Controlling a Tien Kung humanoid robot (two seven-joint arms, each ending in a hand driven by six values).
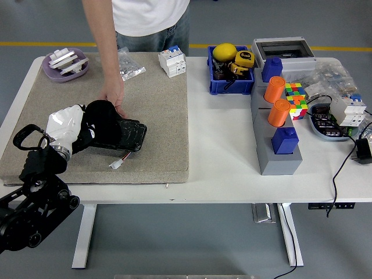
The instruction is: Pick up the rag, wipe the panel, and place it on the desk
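Head view: the left hand (65,129) has its fingers clamped on the black rag (102,121), pressing it on the left end of the dark panel (129,135). The panel lies on the tan mat (157,116) on the worktop (221,151). A person's hand (113,96) touches the panel's far edge.

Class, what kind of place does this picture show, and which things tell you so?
Probably a robotics lab or workshop: circuit breakers on the white table, a blue bin with a tape measure, and the robot's left hand wiping a black panel.
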